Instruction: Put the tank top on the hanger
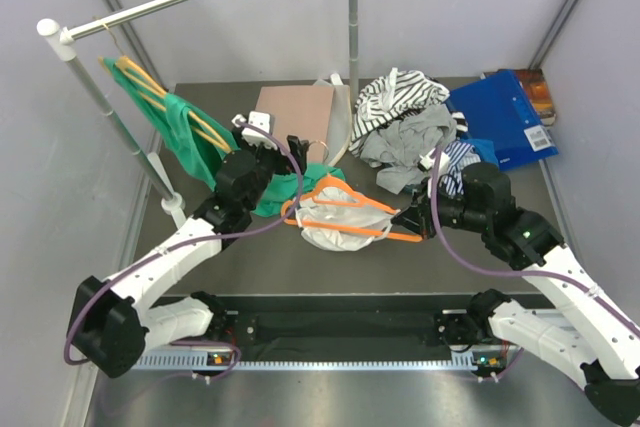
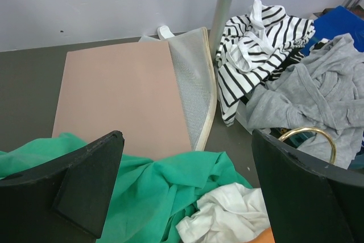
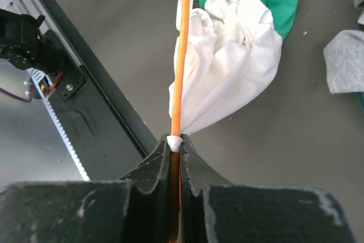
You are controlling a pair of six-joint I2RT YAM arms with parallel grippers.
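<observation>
Right tool (image 3: pixel 175 142) pinches the orange hanger (image 3: pixel 181 55) beside the white tank top (image 3: pixel 227 78), centre frame; left tool (image 2: pixel 186 146) stands spread above the green garment (image 2: pixel 142 192).

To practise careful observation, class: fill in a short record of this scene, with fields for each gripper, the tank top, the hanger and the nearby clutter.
Left gripper: open, empty, above the green garment
Right gripper: shut on the hanger
Tank top: white, hanging from the hanger, above the table
Hanger: orange, thin bar held at one end
Clutter: striped shirt and grey garment behind
</observation>
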